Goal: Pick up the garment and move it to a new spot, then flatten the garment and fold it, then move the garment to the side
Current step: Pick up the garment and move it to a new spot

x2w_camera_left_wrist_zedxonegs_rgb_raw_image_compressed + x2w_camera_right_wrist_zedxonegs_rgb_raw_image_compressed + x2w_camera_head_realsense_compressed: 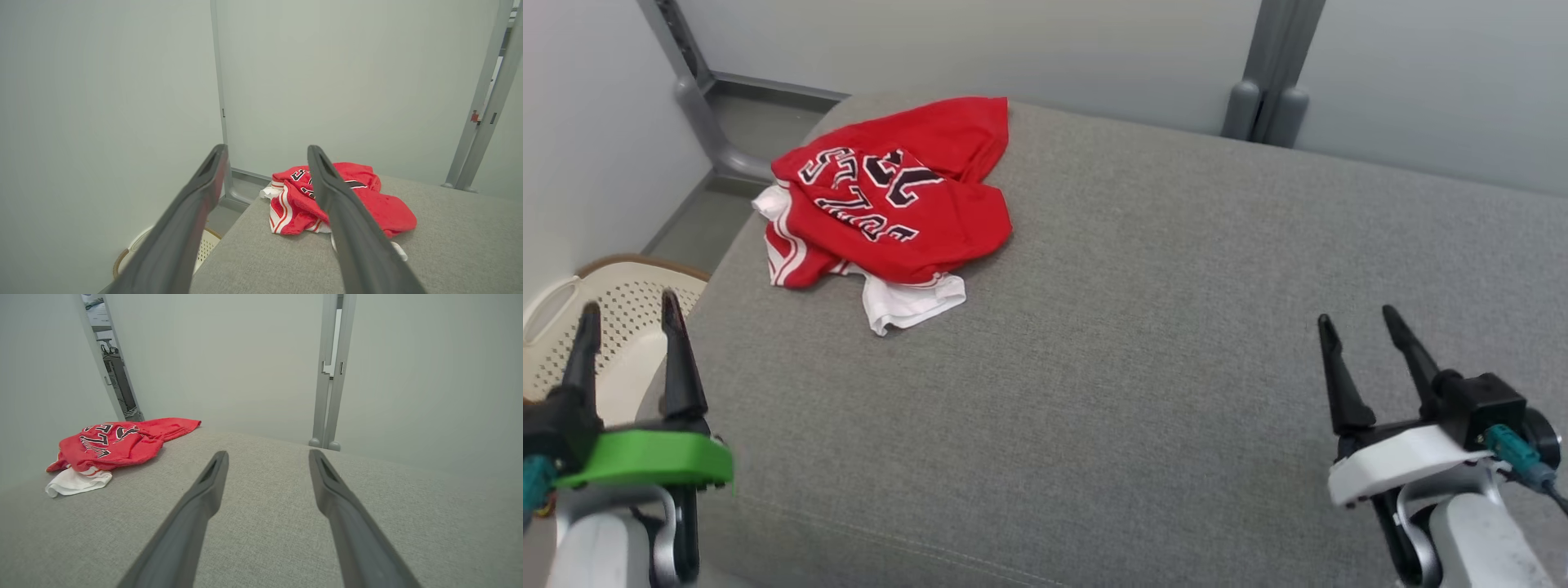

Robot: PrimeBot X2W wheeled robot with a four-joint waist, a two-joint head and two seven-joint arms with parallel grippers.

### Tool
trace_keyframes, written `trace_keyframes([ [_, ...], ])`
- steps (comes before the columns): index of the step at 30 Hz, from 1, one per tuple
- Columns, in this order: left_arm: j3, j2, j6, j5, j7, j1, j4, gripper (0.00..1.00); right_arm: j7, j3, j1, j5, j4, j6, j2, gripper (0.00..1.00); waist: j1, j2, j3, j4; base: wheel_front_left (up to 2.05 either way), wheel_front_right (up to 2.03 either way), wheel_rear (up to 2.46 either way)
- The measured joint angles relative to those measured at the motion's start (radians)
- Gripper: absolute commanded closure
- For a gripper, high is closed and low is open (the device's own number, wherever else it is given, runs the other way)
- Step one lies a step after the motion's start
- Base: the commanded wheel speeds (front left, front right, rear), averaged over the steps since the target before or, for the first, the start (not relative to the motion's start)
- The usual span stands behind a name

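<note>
Left pincer [629, 310] and right pincer [1357, 317] hover released and empty at the near edge. The garment [890, 204] lies crumpled at the cushion's [1135, 327] far left, nearer the left pincer, far-right of it.

**Red jersey lies crumpled on grey cushion**

A rumpled red mesh jersey with dark lettering and white trim [890, 208] sits at the far left corner of a grey woven-fabric cushion [1135, 367]. The green-mounted left gripper [630, 304] and white-mounted right gripper [1356, 315] hover at the near corners, fingers spread, well apart from it. A cream perforated plastic basket [621, 282] stands beside the left edge.
</note>
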Motion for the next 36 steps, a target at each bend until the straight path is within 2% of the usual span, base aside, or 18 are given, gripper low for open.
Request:
trace_keyframes([
  [9, 0.037, 0.036, -0.031, -0.038, -0.031, -0.306, 0.137, 0.00, 0.060, -0.078, -0.068, -0.040, -0.141, 0.000, -0.093, 0.00, 0.0001, 0.0000, 0.157, -0.095, 0.00, 0.00, 0.00],
  [16, 0.061, 0.049, -0.059, -0.061, -0.038, -0.527, 0.269, 0.00, 0.106, -0.171, -0.072, -0.052, -0.267, 0.000, -0.137, 0.00, 0.0001, 0.0000, 0.296, -0.162, 0.00, 0.00, 0.00],
  [29, 0.042, 0.101, -0.110, -0.078, -0.041, -0.773, 0.589, 0.00, 0.175, -0.237, -0.074, -0.062, -0.419, 0.000, -0.176, 0.00, 0.0002, 0.0000, 0.496, -0.239, 0.00, 0.00, 0.00],
  [36, -0.018, 0.120, -0.121, -0.101, 0.035, -0.857, 0.790, 0.00, 0.191, -0.240, -0.074, -0.066, -0.450, 0.000, -0.176, 0.00, 0.0003, 0.0000, 0.551, -0.257, 0.00, 0.00, 0.00],
])
